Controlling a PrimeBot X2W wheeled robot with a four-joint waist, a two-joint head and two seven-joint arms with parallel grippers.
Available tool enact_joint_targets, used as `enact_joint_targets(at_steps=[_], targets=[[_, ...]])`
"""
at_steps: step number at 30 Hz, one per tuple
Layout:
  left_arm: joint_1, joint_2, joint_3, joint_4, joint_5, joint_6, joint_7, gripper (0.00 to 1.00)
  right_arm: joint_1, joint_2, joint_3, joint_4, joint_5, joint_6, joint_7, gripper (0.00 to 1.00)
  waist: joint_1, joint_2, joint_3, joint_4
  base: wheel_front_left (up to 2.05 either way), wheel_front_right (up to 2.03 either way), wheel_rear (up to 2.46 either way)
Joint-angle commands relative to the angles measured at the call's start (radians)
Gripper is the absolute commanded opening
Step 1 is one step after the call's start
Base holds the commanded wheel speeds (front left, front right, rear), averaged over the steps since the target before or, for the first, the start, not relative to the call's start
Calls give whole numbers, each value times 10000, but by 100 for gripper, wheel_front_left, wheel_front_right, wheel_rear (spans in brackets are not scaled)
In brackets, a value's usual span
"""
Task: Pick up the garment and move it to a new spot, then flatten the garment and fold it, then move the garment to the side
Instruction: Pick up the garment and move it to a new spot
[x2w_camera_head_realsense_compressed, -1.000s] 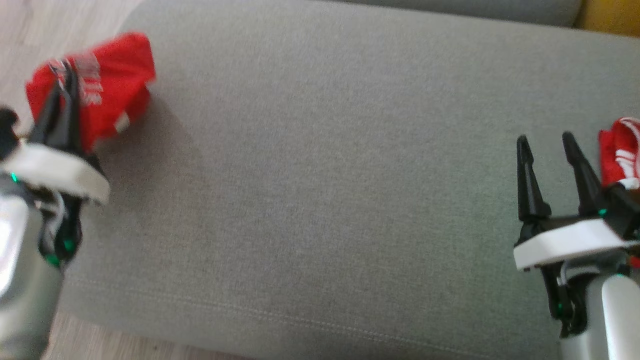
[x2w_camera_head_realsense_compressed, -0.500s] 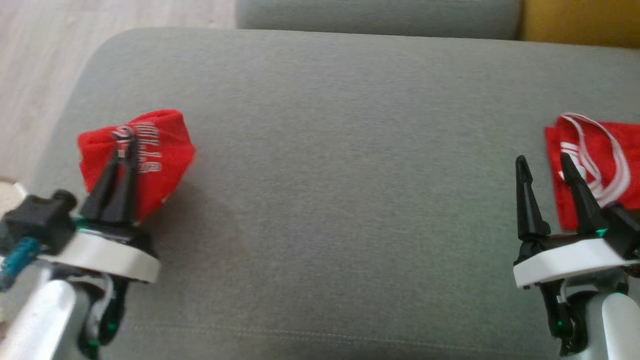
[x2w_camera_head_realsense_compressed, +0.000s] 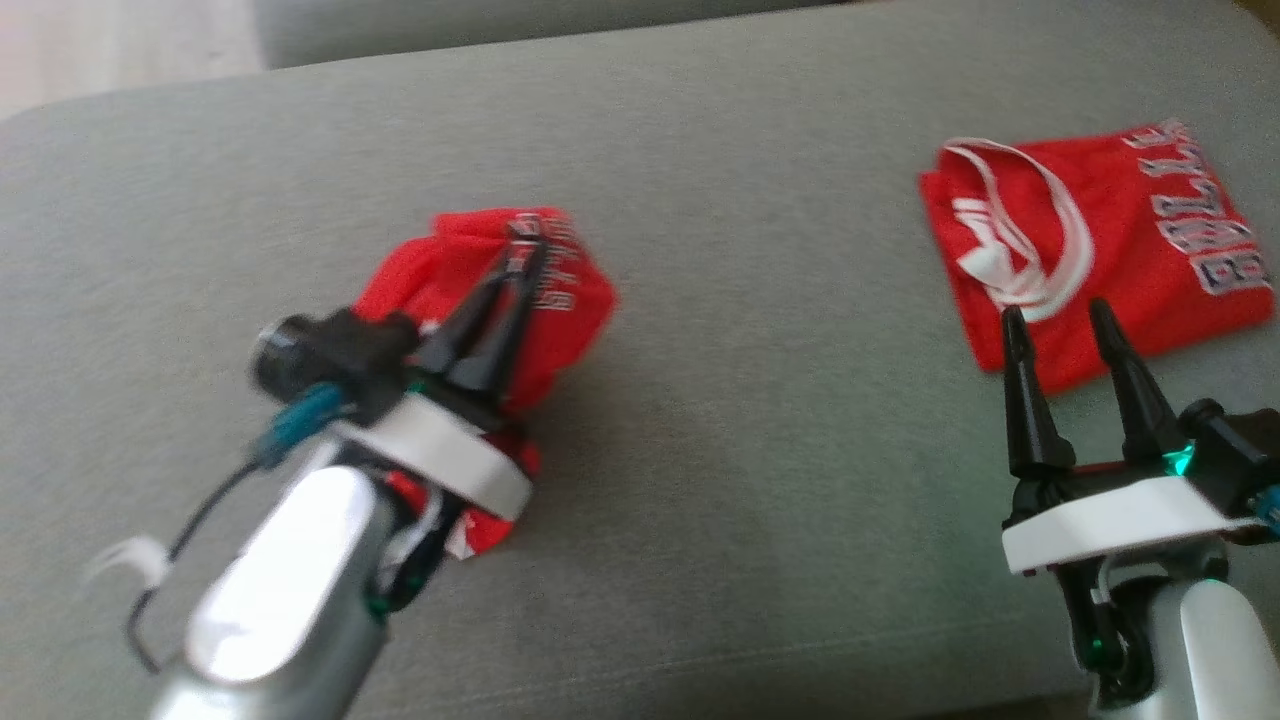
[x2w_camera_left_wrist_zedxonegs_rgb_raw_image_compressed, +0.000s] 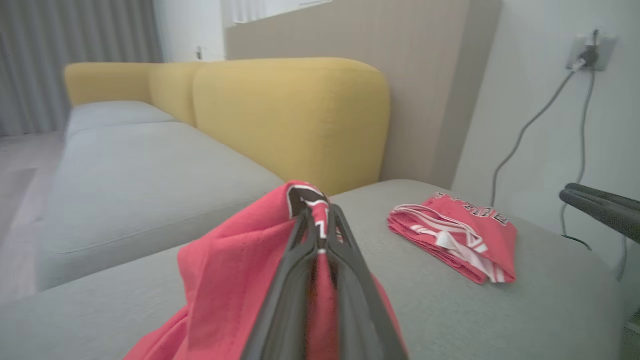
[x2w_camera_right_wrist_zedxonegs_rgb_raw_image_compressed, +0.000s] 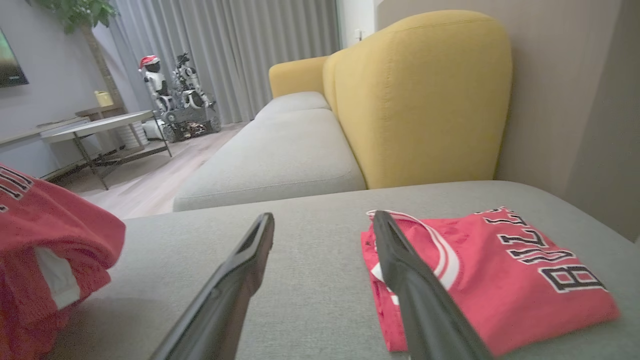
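Observation:
A bunched red garment with white lettering hangs from my left gripper, which is shut on its upper fold above the grey sofa cushion. In the left wrist view the cloth drapes on both sides of the closed fingers. In the right wrist view the same bundle shows at the left edge. My right gripper stands open at the lower right, holding nothing, its tips just short of a second, folded red jersey lying flat.
The folded jersey with white straps lies on the cushion's right part. A yellow sofa back rises behind it, and a wall with a cable beyond. Wooden floor lies off the cushion's far left corner.
The head camera has swung, so the whole picture shifted. My left gripper has carried the bunched garment from the cushion's left edge inward toward its middle. The right gripper stays open.

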Motion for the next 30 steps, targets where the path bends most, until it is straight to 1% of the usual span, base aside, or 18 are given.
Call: enact_joint_targets(at_steps=[1,5,6,7,8,11,13,16,21,24,30], targets=[[-685,-84,143,124,117,-188,-164,0,-450,-45,272,-283,103,-9,-161,100,0,0,246,-604,0,0,0],[-1150,-626,-303,1424,109,-534,-284,0,-478,-45,375,-178,217,-9,-288,100,0,0,403,-964,0,0,0],[-1227,-707,-362,1797,96,-575,-299,19,-486,-45,400,-149,239,-9,-321,100,0,0,437,-1014,0,0,0],[-1299,-773,-405,2151,100,-599,-318,45,-497,-45,418,-115,264,-9,-355,100,0,0,460,-1046,0,0,0],[-1358,-848,-405,2439,79,-620,-364,100,-507,-45,430,-80,282,-9,-387,100,0,0,473,-1063,0,0,0],[-1435,-966,-260,3034,56,-573,-503,100,-527,-45,406,6,330,-9,-482,100,0,0,507,-1000,0,0,0],[-1418,-982,-153,3113,32,-540,-546,100,-520,-45,369,30,333,-9,-511,100,0,0,496,-928,0,0,0],[-1261,-904,251,3115,54,-325,-620,100,-513,-45,290,96,306,-9,-551,100,0,0,435,-643,0,0,0],[-667,-550,1247,2326,368,159,-639,100,-519,-45,174,112,164,-9,-498,100,0,0,241,-49,0,0,0],[-151,-319,1855,1799,553,369,-641,100,-477,-45,59,97,55,-9,-407,100,0,0,99,333,0,0,0],[690,145,2850,1084,774,550,-642,100,-430,-45,-199,25,-102,-9,-222,100,0,0,-112,925,0,0,0]])
